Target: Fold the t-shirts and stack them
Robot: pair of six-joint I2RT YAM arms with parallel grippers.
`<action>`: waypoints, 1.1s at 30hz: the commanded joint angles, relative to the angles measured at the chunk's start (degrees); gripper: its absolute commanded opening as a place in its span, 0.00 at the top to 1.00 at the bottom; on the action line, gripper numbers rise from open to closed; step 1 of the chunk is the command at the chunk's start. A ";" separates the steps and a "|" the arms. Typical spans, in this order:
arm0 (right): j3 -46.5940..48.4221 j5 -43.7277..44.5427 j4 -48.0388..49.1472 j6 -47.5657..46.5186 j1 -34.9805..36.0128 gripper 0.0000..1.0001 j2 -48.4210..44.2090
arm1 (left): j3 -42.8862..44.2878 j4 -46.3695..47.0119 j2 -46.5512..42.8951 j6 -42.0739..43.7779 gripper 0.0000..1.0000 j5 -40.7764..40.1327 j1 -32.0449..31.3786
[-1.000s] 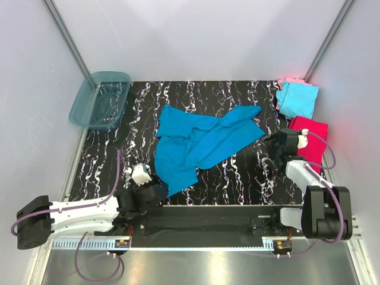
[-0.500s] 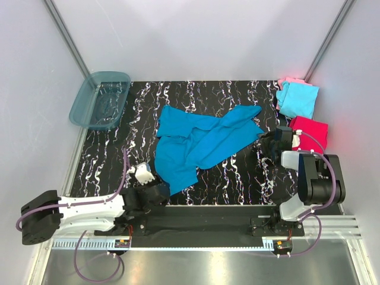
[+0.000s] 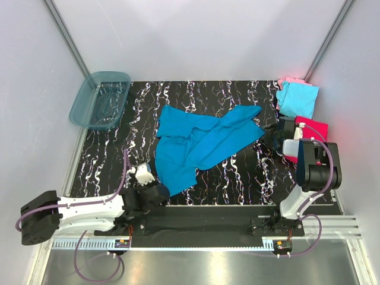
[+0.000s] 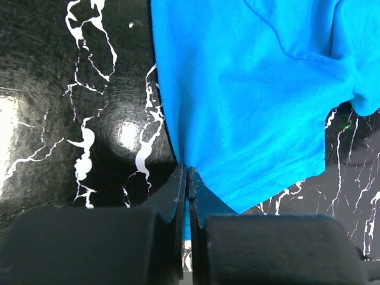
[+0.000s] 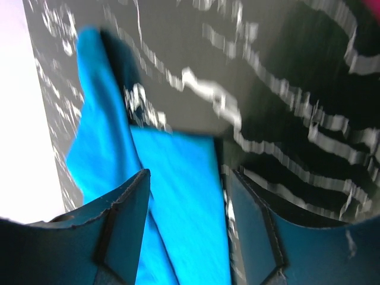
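Teal-blue cloth t-shirt (image 3: 199,145): left gripper (image 4: 187,176) pinched on near hem, right gripper (image 5: 190,177) wide, empty, straddling far corner. Grab that first, lift together, keep taut imo.

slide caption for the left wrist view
Left gripper shut on the edge of the blue t-shirt on the marbled table.

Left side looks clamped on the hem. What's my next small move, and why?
Probably close the right gripper: its open fingers straddle the far end of the teal-blue t-shirt, while the left gripper is shut on the near hem.
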 commanded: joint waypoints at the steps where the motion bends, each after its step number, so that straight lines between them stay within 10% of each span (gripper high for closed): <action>1: 3.83 1.16 -3.07 -0.59 -2.43 0.38 2.37 | -0.84 -2.78 -1.44 0.55 1.00 1.23 -0.26; 33: 3.40 -1.22 -3.95 -1.11 -0.50 0.42 2.81 | 3.55 -16.75 -13.83 -0.94 1.00 -2.81 -0.26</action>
